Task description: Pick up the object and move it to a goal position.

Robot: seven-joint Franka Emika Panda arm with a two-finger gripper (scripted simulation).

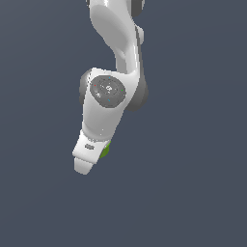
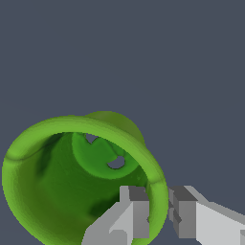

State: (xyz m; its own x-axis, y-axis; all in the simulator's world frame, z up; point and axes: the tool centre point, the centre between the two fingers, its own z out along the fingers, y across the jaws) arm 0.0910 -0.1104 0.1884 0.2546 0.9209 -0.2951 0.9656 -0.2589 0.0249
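A flat slate-grey backdrop fills both views, with no table edge or goal marker to be seen. In the exterior view, the white Panda arm [image 1: 113,72] reaches down from the top of the picture, its hand angled toward the exterior view's left, and only a sliver of the green cup [image 1: 105,150] peeks out beside it. The wrist view tells more: the cup [image 2: 62,191] looms large, hollow mouth facing the camera, while the gripper [image 2: 158,213] has one grey finger [image 2: 136,215] inside the rim and the other outside — clenched on the cup's wall. The grasp looks made; whether the cup is lifted cannot be told — carrying it to the goal evidently remains.
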